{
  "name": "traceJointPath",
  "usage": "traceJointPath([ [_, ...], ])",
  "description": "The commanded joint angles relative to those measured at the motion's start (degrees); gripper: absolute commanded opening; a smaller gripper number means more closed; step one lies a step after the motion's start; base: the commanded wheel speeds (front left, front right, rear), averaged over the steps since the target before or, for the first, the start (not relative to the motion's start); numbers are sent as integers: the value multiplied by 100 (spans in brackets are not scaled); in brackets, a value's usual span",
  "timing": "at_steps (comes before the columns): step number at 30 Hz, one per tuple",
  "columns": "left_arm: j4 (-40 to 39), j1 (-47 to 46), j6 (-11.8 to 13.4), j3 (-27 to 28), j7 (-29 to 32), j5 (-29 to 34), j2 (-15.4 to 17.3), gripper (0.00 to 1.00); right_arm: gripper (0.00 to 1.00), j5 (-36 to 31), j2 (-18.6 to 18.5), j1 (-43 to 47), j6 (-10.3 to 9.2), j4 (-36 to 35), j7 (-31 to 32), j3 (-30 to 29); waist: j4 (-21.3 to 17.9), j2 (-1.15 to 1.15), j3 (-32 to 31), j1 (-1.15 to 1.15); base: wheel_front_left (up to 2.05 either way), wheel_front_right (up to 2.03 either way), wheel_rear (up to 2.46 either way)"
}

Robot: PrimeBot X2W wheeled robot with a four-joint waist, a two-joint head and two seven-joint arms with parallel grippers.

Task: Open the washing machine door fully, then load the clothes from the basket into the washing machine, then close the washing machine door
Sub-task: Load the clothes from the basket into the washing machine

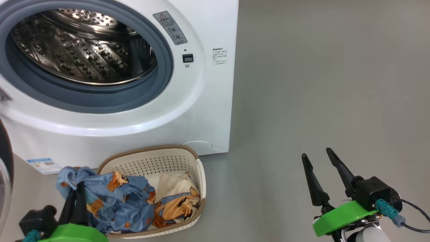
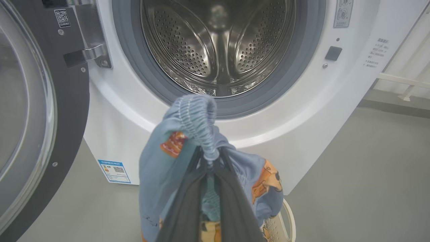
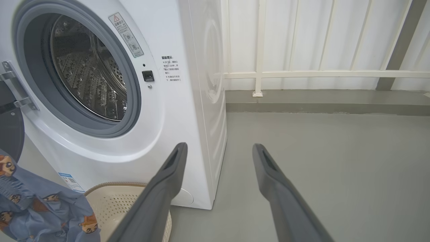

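The clothes (image 1: 174, 201), soft cartoon-print garments, sit in the small cream perforated basket (image 1: 147, 149) near the big white washing machine (image 1: 208, 101), blue one (image 1: 114, 201) pinched in the left gripper's (image 2: 209, 164) closed fingers for loading, right gripper (image 1: 316, 154) spread wide, empty.

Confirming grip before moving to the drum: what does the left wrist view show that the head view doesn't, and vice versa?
Left wrist view: the waistband of the blue garment pinched in the shut left gripper, and the QR sticker on the washing machine door. Head view: the open, empty right gripper, and a cream garment in the basket. Both: the blue garment, the basket, the empty drum.
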Motion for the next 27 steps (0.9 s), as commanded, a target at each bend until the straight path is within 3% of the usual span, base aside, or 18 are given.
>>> traceJointPath([
  [1,-179,-21,-36,219,-79,57,65,0,100,16,-9,17,16,-121,-27,141,11,0,5,0,0,0,0],
  [17,-544,-426,-196,382,-79,84,-53,0,100,14,-9,-125,16,-207,-27,175,-79,0,513,0,0,0,0],
  [27,-455,-1685,-234,326,-79,27,458,0,100,-14,-9,-371,16,-344,-27,202,-383,0,1470,0,0,0,0],
])
